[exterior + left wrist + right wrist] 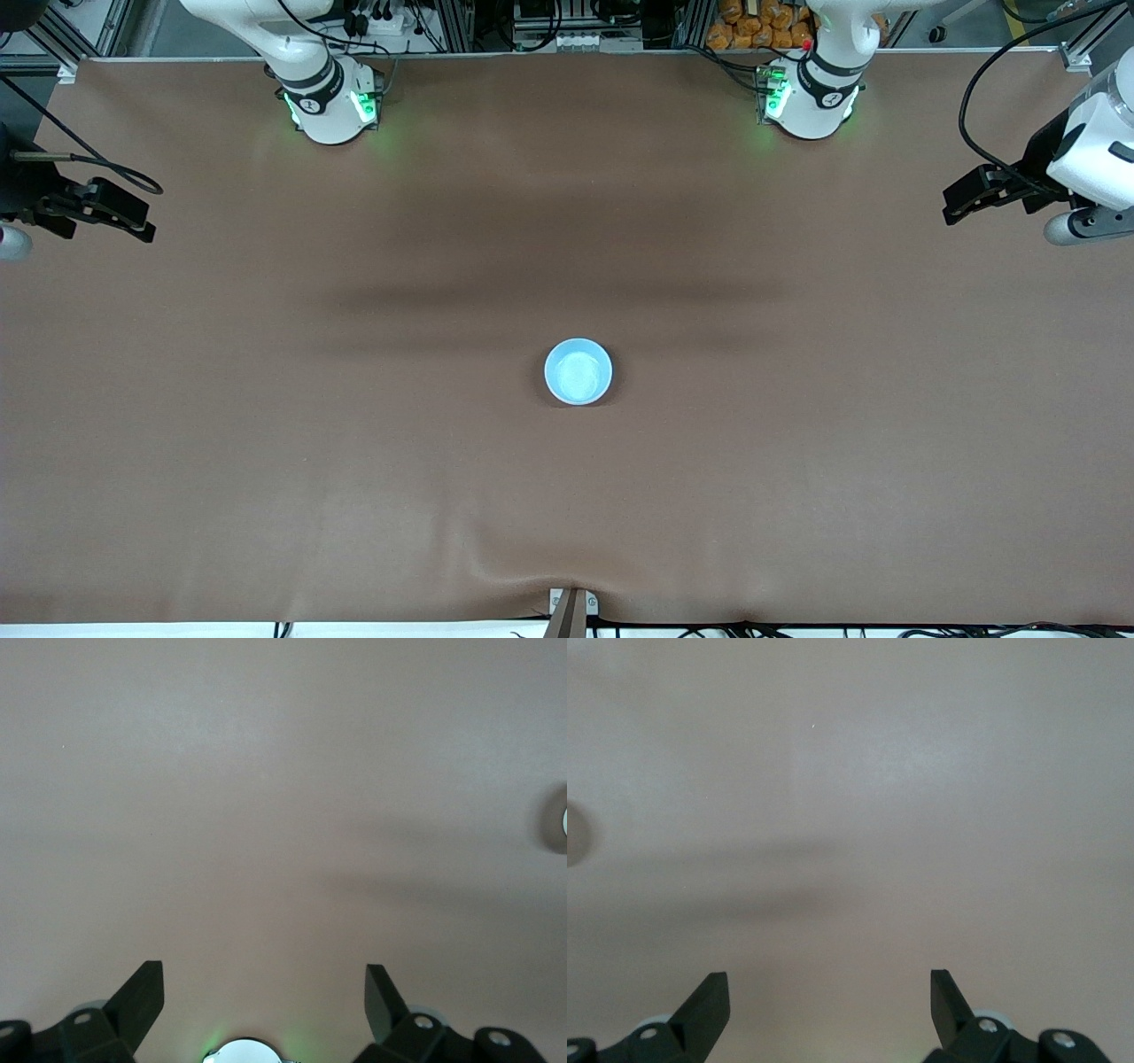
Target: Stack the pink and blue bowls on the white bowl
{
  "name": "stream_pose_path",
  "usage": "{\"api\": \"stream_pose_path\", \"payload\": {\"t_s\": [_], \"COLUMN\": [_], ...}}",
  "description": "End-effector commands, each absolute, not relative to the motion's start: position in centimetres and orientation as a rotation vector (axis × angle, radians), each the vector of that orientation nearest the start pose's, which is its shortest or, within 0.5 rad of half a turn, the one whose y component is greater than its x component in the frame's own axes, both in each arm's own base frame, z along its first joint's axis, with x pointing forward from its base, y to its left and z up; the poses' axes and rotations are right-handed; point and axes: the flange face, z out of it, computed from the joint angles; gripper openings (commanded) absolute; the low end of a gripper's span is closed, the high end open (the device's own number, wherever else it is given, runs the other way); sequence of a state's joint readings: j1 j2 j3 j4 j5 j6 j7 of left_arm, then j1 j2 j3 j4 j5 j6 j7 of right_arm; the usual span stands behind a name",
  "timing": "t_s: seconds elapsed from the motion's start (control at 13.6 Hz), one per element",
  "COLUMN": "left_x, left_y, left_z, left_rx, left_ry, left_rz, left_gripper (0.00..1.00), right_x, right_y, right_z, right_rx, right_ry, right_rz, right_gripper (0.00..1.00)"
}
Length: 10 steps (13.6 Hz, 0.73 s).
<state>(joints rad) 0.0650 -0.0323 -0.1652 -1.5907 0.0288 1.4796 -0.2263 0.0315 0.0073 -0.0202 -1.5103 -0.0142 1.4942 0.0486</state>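
Note:
A light blue bowl (578, 371) stands upright near the middle of the brown table, and only its blue inside and rim show from above. The pink bowl and the white bowl are hidden in every view. My left gripper (955, 206) hangs open and empty over the left arm's end of the table, well away from the bowl. My right gripper (142, 229) hangs open and empty over the right arm's end. In the right wrist view the right gripper (829, 997) shows only bare cloth between its fingers.
A brown cloth (354, 443) covers the whole table, with a wrinkle near a clamp (571, 607) at the edge closest to the front camera. Both arm bases (332, 106) (811, 102) stand along the edge farthest from it.

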Motion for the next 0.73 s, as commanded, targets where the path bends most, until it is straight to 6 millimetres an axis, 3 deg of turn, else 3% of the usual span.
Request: {"api": "stream_pose_path", "payload": {"t_s": [0.0,0.44,0.66], "left_x": [52.7,52.7,52.6], "left_y": [-4.9,-4.0,-4.1], "left_z": [63.8,64.2,64.2], "left_rx": [-3.099,-3.096,-3.099], "left_ry": [-0.174,-0.201,-0.153], "left_rz": [0.087,0.098,0.102], "left_gripper": [1.00,1.00,1.00], "right_x": [55.5,55.1,55.1], "right_y": [0.0,-2.3,-1.9], "right_z": [65.9,66.4,66.3], "right_rx": [-3.172,-3.170,-3.170], "right_ry": [0.031,0.087,0.078], "right_rz": [-0.013,-0.017,-0.012], "right_gripper": [1.00,1.00,1.00]}}
